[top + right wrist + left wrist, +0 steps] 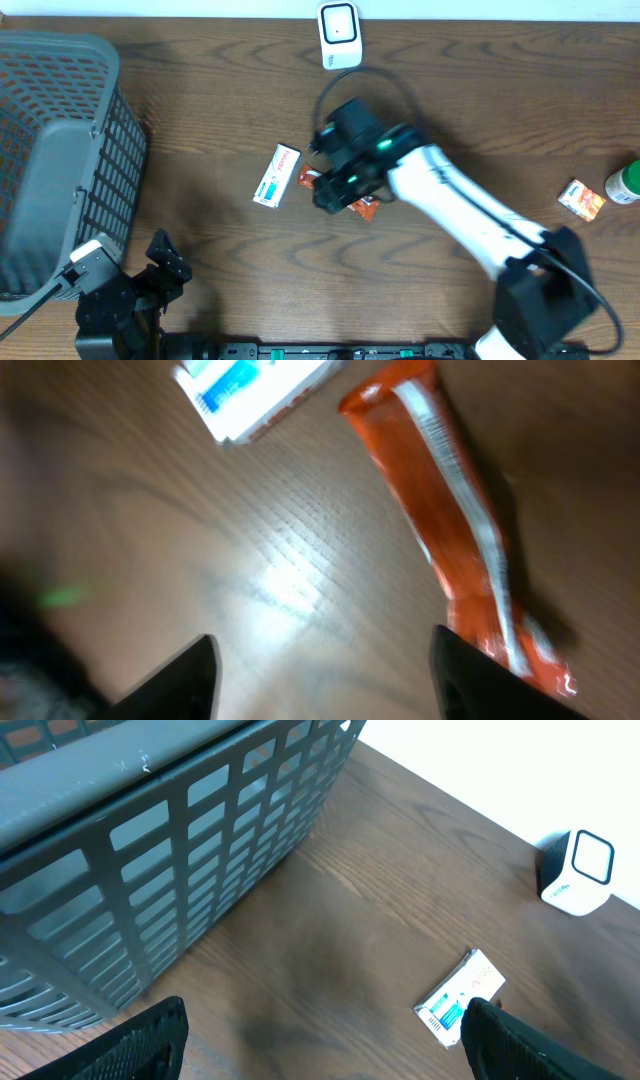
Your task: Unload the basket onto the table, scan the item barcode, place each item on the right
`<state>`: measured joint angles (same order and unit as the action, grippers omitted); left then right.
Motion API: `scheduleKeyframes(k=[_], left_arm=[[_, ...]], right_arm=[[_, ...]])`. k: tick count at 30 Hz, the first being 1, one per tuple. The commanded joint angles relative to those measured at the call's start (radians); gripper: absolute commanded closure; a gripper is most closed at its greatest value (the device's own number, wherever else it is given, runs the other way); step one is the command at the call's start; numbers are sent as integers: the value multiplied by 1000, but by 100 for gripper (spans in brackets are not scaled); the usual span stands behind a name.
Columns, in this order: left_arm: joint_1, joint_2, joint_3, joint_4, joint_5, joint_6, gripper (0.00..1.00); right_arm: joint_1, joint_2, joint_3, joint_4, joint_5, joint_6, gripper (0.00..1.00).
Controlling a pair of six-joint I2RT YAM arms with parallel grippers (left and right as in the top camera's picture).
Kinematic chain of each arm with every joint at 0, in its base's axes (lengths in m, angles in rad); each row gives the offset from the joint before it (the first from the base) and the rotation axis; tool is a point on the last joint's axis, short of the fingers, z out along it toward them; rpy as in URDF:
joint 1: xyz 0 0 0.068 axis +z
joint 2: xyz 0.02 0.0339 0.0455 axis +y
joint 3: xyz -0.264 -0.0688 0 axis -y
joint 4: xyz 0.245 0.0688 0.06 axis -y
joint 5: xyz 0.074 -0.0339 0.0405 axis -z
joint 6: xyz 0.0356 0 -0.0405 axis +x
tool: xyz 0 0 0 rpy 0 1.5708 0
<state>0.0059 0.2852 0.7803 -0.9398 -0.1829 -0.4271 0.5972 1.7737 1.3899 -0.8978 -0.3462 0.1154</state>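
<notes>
— What is your right gripper (325, 680) doing?
— It's hanging wide open, gripping nothing. The packet (450, 510) is lying on the table (150, 540) by one finger, with the scanner (339, 30) well apart.
— And the risk?
— Closing here, you're likely catching only the packet's edge, so it may be slipping free.

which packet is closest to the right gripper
The long orange packet, lying beside the right gripper; the white box and the far-right packet lie farther off.
</notes>
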Motion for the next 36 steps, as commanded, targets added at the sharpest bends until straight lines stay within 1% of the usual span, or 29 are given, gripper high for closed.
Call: scheduleKeyframes(k=[1, 4, 7, 10, 12, 13, 14, 16, 23, 29, 36], left_arm=[[5, -5, 5, -2, -6, -9, 12], [5, -5, 5, -2, -6, -9, 12], [5, -5, 5, -2, -5, -9, 12], [5, -5, 5, -2, -6, -9, 12], [5, -5, 5, -2, -6, -9, 12], [5, -5, 5, -2, -6, -9, 12], [5, -5, 5, -2, -6, -9, 12], [5, -5, 5, -2, -6, -9, 12], [5, -5, 5, -2, -5, -9, 12], [5, -5, 5, -2, -5, -9, 12], [5, -5, 5, -2, -6, -9, 12]], right_arm=[[-119, -8, 3, -54, -226, 76, 20], [-230, -7, -19, -85, -315, 82, 18], [-333, -7, -88, -71, -400, 90, 17], [-394, -7, -185, -3, -424, 125, 16], [-415, -7, -261, 82, -446, 143, 13], [-421, -7, -298, 128, -470, 143, 9], [-424, -7, -332, 172, -494, 144, 8], [-428, -7, -396, 251, -497, 185, 1], [-432, -4, -567, 512, -497, 338, 1], [-432, 10, -623, 600, -482, 393, 1], [-423, 122, -624, 713, -483, 446, 1]])
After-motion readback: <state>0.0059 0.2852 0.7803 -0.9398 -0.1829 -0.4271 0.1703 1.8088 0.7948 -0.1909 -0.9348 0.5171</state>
